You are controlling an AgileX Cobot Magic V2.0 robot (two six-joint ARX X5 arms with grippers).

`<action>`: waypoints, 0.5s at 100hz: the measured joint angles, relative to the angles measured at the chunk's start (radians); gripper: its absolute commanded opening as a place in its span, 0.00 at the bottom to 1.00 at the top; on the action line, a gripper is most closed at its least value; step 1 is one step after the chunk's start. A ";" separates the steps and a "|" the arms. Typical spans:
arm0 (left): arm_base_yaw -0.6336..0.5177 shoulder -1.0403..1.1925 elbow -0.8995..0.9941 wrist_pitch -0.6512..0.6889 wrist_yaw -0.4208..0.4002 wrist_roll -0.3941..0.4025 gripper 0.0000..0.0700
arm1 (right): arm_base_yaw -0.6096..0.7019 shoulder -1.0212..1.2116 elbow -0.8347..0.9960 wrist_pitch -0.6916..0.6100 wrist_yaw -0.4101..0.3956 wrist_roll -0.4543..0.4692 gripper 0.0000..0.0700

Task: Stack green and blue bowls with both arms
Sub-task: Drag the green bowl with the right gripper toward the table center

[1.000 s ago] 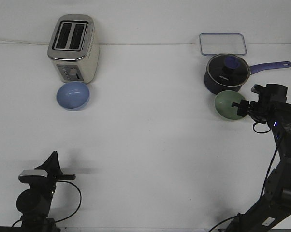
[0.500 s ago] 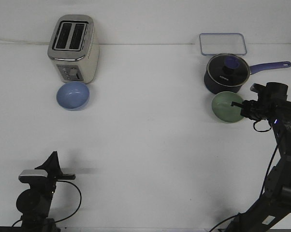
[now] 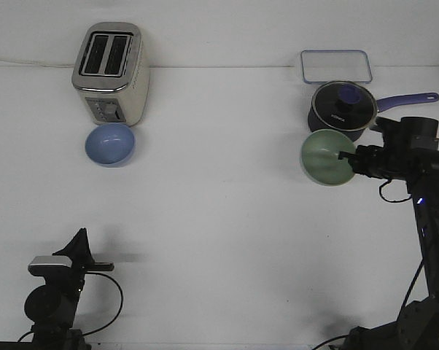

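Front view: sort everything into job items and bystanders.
Job: green bowl, gripped at its rim by the right gripper; blue bowl; left gripper, low and idle.

Bystanders: toaster, saucepan, clear container.

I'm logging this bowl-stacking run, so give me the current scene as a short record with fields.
green bowl: held at its rim by the right gripper, tilted, in front of the saucepan
blue bowl: upright on the table, just in front of the toaster, untouched
left gripper: low near the table's front left corner, far from both bowls; shut and empty
stacking: not yet done, bowls far apart
other items: clear container behind the saucepan
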 measured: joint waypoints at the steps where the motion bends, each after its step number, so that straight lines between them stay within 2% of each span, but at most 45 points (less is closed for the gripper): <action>1: 0.000 0.000 0.000 0.000 0.000 0.000 0.02 | 0.009 0.000 0.000 -0.006 0.000 0.000 0.00; 13: 0.000 0.000 0.000 0.000 0.000 0.000 0.02 | 0.135 -0.001 -0.001 -0.051 0.005 -0.019 0.00; 34: 0.000 0.000 0.000 0.000 0.000 0.000 0.02 | 0.375 -0.001 -0.045 -0.046 0.056 -0.025 0.00; 50: 0.000 0.000 0.000 0.000 0.000 0.000 0.02 | 0.501 -0.001 -0.108 -0.006 0.095 -0.017 0.00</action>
